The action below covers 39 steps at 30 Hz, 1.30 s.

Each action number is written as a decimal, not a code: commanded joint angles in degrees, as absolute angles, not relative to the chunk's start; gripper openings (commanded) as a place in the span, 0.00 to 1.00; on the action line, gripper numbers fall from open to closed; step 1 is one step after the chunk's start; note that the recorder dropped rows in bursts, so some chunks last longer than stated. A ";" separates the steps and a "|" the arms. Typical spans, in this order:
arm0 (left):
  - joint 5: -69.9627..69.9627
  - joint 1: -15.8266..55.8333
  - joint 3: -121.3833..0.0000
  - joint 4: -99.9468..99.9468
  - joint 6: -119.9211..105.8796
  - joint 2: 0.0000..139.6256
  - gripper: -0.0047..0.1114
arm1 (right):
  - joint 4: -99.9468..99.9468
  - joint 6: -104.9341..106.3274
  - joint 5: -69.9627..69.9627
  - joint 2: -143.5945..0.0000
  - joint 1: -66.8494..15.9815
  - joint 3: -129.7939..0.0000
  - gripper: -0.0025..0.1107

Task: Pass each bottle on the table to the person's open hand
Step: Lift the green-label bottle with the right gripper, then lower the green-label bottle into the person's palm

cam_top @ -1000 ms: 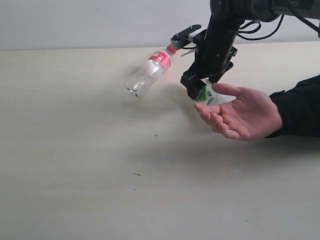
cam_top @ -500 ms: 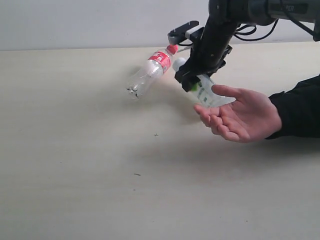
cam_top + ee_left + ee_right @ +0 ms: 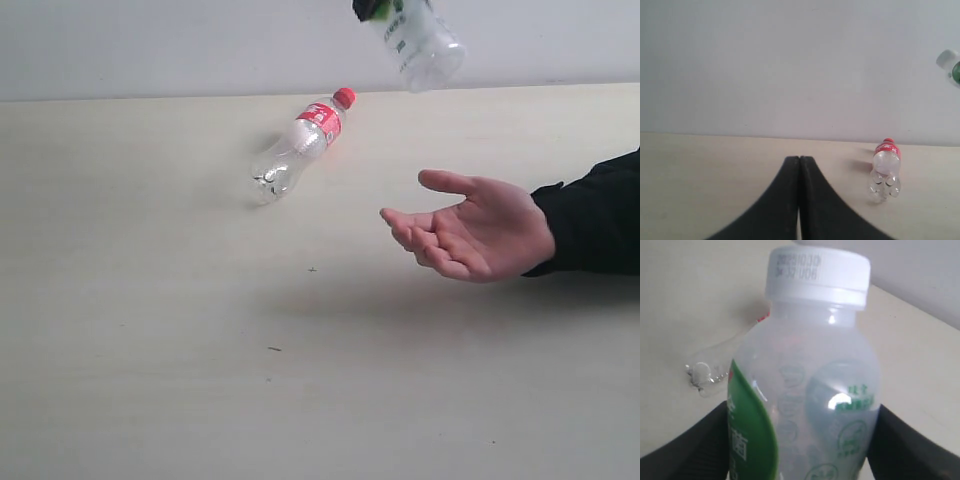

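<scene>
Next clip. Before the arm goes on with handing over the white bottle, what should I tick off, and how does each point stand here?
1. Grip on the white bottle: ok. It sits between the right fingers and hangs clear of the table.
2. Person's hand open, palm up: ok.
3. White bottle resting in the palm: not ok. It hangs well above the hand.
4. Cola bottle out of the way: ok. It lies on the table, apart from the hand.
5. Left fingers shut and empty: ok.
</scene>
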<state>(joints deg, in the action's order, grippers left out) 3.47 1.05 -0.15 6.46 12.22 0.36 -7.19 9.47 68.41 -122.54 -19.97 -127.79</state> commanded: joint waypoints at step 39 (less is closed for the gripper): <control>3.30 0.96 0.00 6.64 12.14 0.00 0.04 | -10.19 2.69 55.81 -98.89 -19.99 -74.77 0.02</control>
